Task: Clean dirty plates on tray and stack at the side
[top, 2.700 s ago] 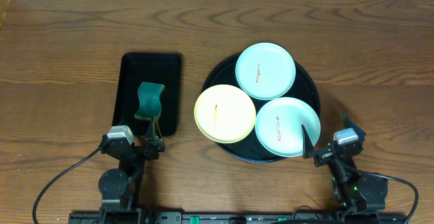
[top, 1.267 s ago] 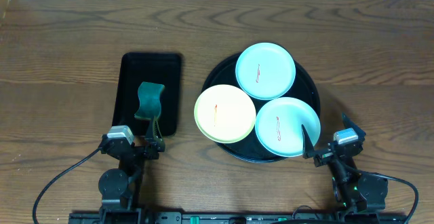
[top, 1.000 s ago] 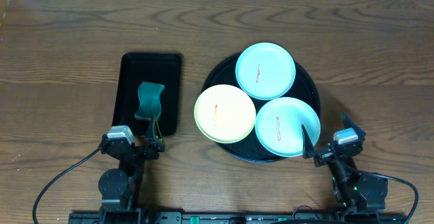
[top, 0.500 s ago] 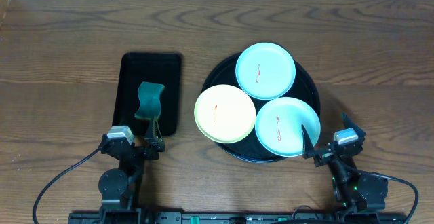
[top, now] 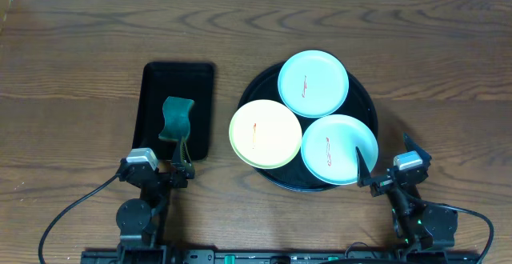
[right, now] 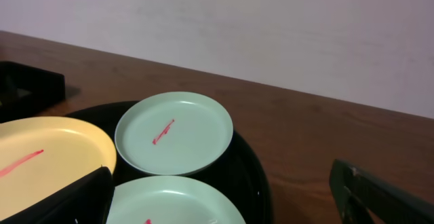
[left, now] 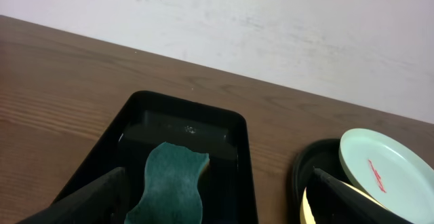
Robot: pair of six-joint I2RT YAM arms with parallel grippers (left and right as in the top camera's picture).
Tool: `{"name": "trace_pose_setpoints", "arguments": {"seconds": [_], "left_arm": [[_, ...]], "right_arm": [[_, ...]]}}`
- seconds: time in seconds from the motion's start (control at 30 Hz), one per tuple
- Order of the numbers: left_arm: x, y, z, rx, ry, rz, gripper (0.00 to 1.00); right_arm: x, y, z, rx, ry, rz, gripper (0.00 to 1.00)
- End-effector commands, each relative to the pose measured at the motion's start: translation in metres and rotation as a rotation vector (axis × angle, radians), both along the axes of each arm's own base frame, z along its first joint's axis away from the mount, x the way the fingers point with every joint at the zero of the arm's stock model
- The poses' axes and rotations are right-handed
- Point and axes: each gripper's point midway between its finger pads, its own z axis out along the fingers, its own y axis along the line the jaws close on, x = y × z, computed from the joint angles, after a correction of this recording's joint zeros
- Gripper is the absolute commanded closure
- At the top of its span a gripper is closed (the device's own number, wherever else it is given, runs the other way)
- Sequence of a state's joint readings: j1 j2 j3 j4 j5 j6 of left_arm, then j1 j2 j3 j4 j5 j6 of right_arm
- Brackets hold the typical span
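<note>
round black tray [top: 260,88] sits just right of the table [top: 80,48] centre, all three plates on it, none stacked at the side yet. taking the tray as a clock face with 12 at the far edge: one mint plate [top: 313,84] at about 12 to 1 o'clock, the yellow plate [top: 266,134] at 8 to 9 o'clock with its outer edge hanging past the rim, the second mint plate [top: 336,148] at 4 to 5 o'clock, reaching the rim. the three lie close together near the tray's middle; cannot tell if the edges overlap. each shows a thin red streak near its centre. left of the round tray, at its 9 o'clock and apart from it, a rectangular black tray [top: 156,84] holds a dark green sponge [top: 176,118] with wavy sides, lying toward the tray's 6 o'clock end. left gripper [top: 178,154] is parked at that 6 o'clock end, jaws spread wide and empty, the sponge just ahead of them; contact with it not clear. right gripper [top: 386,156] is parked at the round tray's 5 o'clock, jaws likewise released and holding nothing, one finger crossing over the edge of the near mint plate as seen from above.
</note>
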State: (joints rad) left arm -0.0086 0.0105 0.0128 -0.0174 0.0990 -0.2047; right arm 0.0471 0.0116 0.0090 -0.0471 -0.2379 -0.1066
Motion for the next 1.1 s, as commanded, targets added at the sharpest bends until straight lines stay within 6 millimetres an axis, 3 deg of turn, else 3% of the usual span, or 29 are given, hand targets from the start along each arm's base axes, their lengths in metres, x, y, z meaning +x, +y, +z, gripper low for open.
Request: {"name": "trace_pose_setpoints", "arguments": {"seconds": [0.0, 0.23, 0.33, 0.57, 0.87, 1.07], "left_arm": [[-0.001, -0.004, -0.013, 0.013, 0.043, -0.026, 0.16], [-0.001, -0.009, 0.006, 0.0, -0.021, -0.052, 0.16], [-0.004, -0.009, 0.029, -0.003, -0.069, -0.054, 0.16], [-0.015, -0.009, 0.094, -0.002, -0.134, -0.054, 0.16], [-0.003, -0.03, 0.109, -0.038, 0.258, -0.175, 0.16], [0.012, -0.039, 0.103, -0.083, 0.581, -0.215, 0.16]], "right_arm": [[0.0, 0.0, 0.002, -0.005, -0.014, 0.003, 0.01], [-0.006, 0.015, 0.014, 0.059, -0.028, 0.091, 0.01], [-0.008, 0.015, 0.03, 0.111, -0.041, 0.091, 0.01], [-0.006, 0.015, 0.087, 0.127, -0.038, 0.091, 0.01], [0.037, 0.033, 0.13, 0.149, 0.351, 0.161, 0.01], [0.056, 0.038, 0.129, 0.192, 0.711, 0.151, 0.01]]}}
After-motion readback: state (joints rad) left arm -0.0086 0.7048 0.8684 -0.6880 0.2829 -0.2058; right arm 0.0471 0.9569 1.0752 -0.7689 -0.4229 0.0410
